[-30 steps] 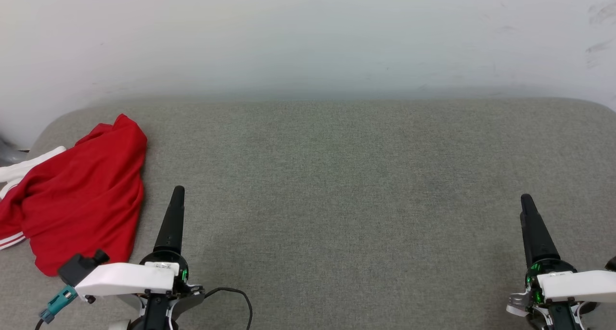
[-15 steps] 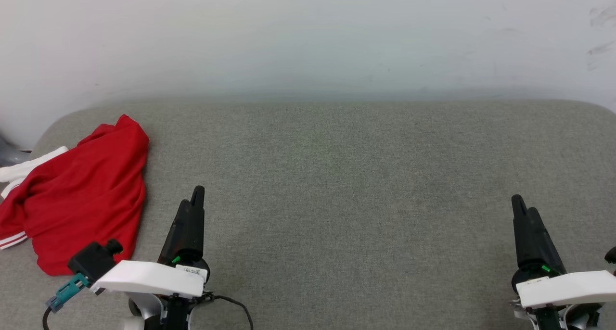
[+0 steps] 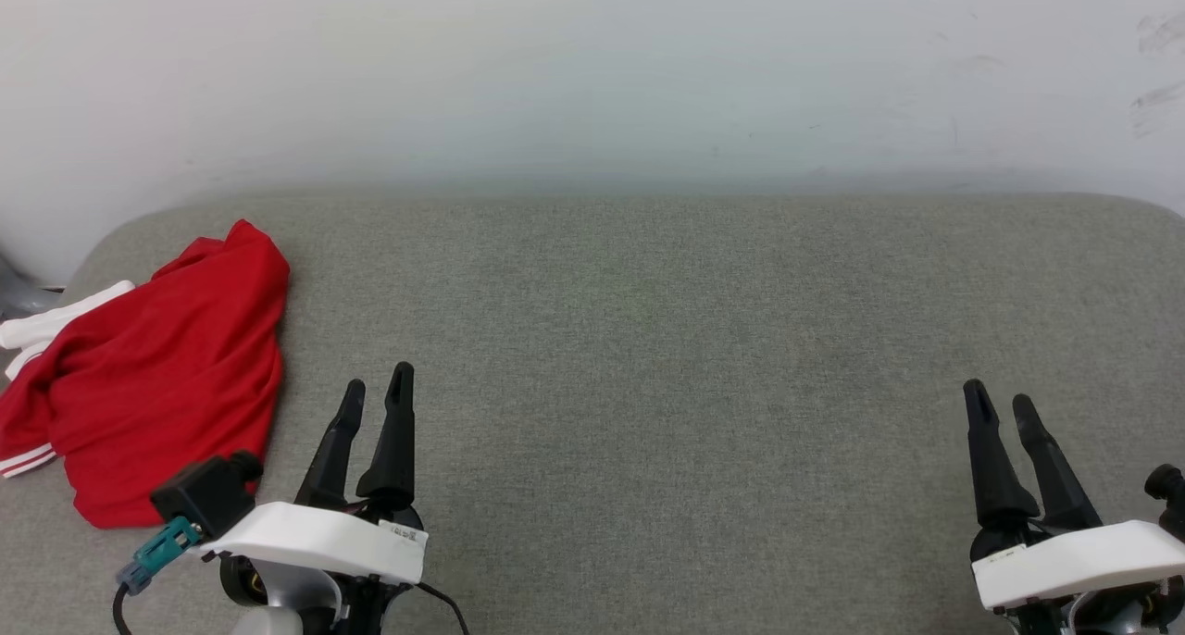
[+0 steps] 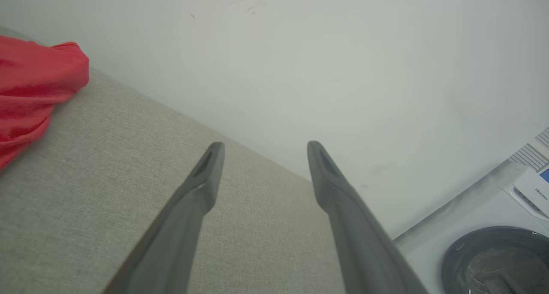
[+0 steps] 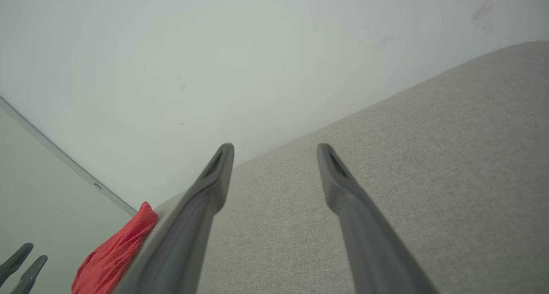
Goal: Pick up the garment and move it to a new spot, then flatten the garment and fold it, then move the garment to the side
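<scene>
Head view showed left gripper (image 3: 378, 380) and right gripper (image 3: 998, 394) released; I judged a deep pinch on the red jersey (image 3: 157, 376) best.

— What colours did we note on the shirt (image 3: 167, 376)?
— We saw plain red, with a white sleeve (image 3: 65, 316) and red-and-white stripes along its trim (image 3: 23, 462).
— And the cushion (image 3: 648, 339)?
— We logged a flecked grey-green weave, against a pale white wall (image 3: 592, 80) with a few dark scuffs (image 3: 1157, 33).
— The left gripper (image 3: 377, 383) and right gripper (image 3: 998, 397)?
— Black, we agreed, each on a white casing (image 3: 315, 541); the left one carried a teal plug (image 3: 157, 554). We also saw a white washing machine (image 4: 493, 212) with a dark door (image 4: 493, 259).
</scene>
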